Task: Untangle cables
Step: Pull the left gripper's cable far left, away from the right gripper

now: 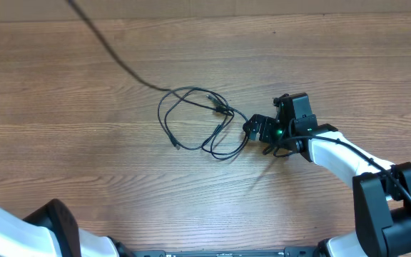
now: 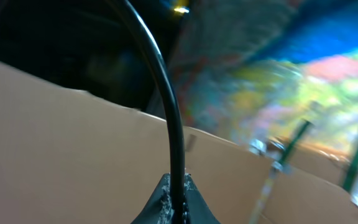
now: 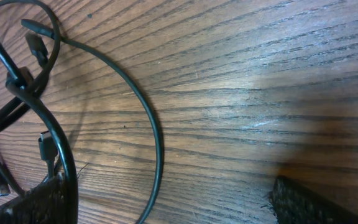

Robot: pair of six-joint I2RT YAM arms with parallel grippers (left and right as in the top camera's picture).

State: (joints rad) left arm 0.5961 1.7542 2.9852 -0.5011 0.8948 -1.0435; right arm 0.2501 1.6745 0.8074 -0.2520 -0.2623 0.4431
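Untangling is barely started: the tangle [image 1: 218,108] on the table [image 1: 84,157] is not yet pulled apart.

One long cable [image 1: 120,61] runs up-left from the tangle and leaves the overhead frame. In the left wrist view the left gripper [image 2: 176,202] is closed tight on a cable that rises from its tip, held clear of the table. The right gripper [image 1: 254,130] sits just right of the tangle. Its fingers [image 3: 30,208] are spread wide and low, and one loop lies between them, not pinched. Several loops cross at a knot on the tangle's upper right, with plug ends loose around it. Judgement: one strand is secured, and the crossings all remain to be separated.
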